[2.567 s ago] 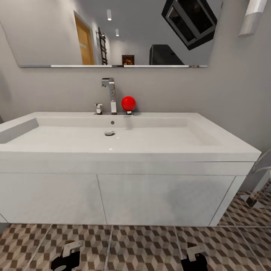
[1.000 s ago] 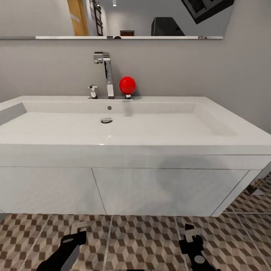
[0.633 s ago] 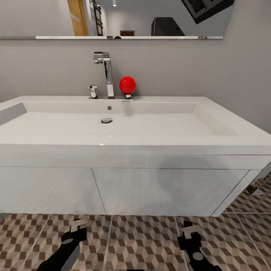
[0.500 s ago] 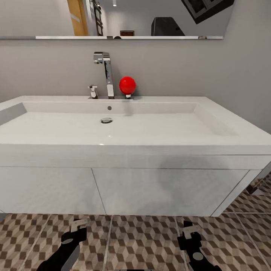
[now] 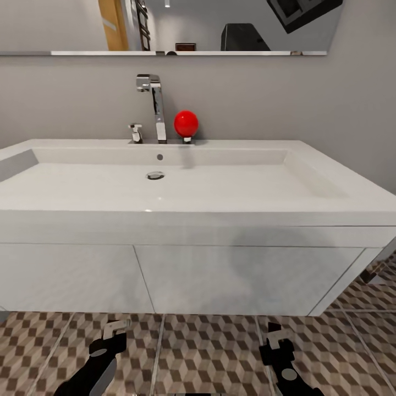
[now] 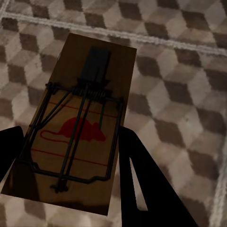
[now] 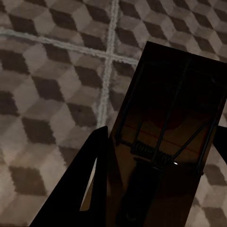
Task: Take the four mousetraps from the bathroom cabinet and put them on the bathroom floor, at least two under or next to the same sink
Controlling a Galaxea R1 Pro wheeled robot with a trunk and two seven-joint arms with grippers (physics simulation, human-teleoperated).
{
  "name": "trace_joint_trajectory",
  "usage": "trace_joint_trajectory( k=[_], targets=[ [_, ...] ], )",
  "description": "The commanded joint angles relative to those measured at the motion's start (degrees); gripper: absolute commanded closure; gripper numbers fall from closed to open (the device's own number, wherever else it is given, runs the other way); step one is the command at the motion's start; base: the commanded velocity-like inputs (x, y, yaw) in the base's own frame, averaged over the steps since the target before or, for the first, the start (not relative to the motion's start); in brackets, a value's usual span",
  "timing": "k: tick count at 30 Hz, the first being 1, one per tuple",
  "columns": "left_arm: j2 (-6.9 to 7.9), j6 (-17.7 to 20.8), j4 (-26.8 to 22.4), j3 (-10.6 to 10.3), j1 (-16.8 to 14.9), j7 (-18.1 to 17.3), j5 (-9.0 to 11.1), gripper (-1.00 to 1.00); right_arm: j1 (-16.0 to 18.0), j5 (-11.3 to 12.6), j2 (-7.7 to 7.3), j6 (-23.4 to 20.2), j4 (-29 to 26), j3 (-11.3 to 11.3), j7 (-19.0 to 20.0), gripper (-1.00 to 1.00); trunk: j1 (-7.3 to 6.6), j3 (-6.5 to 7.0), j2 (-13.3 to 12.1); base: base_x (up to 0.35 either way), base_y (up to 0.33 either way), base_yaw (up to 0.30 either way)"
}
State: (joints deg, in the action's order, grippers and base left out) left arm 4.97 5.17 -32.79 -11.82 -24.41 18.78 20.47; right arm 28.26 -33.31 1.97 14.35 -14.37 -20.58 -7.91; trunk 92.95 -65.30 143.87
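Your left gripper [image 5: 111, 336] and right gripper [image 5: 276, 341] both hang low over the bathroom floor [image 5: 209, 357], in front of the white sink unit [image 5: 187, 275]. A chrome tap [image 5: 157, 107] and a red ball [image 5: 186, 123] stand at the back of the basin, below the mirror [image 5: 165, 25].

Left wrist view: your left gripper [image 6: 71, 165] is clamped on a mousetrap [image 6: 78, 127], one dark finger on each long edge, the board above the patterned tiles [image 6: 179, 71].

Right wrist view: your right gripper [image 7: 158, 175] grips a second mousetrap [image 7: 170, 137] likewise. This board sits in deep shadow, so whether it touches the tiles [image 7: 52, 71] is unclear.
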Motion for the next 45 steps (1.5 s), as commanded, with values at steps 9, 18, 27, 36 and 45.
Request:
trace_joint_trajectory(
  k=[9, 18, 27, 36, 45],
  targets=[
    [0.08, -0.1, 0.2, -0.5, 0.0, 0.6, 0.2, 1.00, 0.0, -0.5, 0.05, 0.2, 0.0, -0.2, 0.0, 1.00, 0.22, -2.05, 0.1, 0.000, 0.000, 0.000],
    [0.12, -0.3, 0.1, -0.5, 0.0, 0.7, 0.2, 1.00, 0.0, -0.6, 0.05, 0.2, 0.0, -0.2, 0.0, 1.00, 0.45, -4.04, 0.3, 0.000, 0.000, 0.000],
    [0.13, -0.4, 0.1, -0.5, 0.0, 0.7, 0.3, 1.00, 0.0, -0.6, 0.05, 0.2, 0.0, -0.2, 0.0, 1.00, 0.68, -6.04, 0.4, 0.000, 0.000, 0.000],
    [0.13, -0.4, 0.1, -0.5, 0.0, 0.7, 0.3, 1.00, 0.0, -0.6, 0.05, 0.2, 0.0, -0.2, 0.0, 1.00, 0.91, -8.03, 0.5, 0.000, 0.000, 0.000],
    [0.13, -0.9, 0.0, -0.4, 0.0, 0.3, 0.4, 1.00, 0.0, -0.6, 0.06, 0.2, 0.0, -0.2, 0.0, 1.00, 0.91, -8.03, 0.5, 0.000, 0.000, 0.000]
  ],
)
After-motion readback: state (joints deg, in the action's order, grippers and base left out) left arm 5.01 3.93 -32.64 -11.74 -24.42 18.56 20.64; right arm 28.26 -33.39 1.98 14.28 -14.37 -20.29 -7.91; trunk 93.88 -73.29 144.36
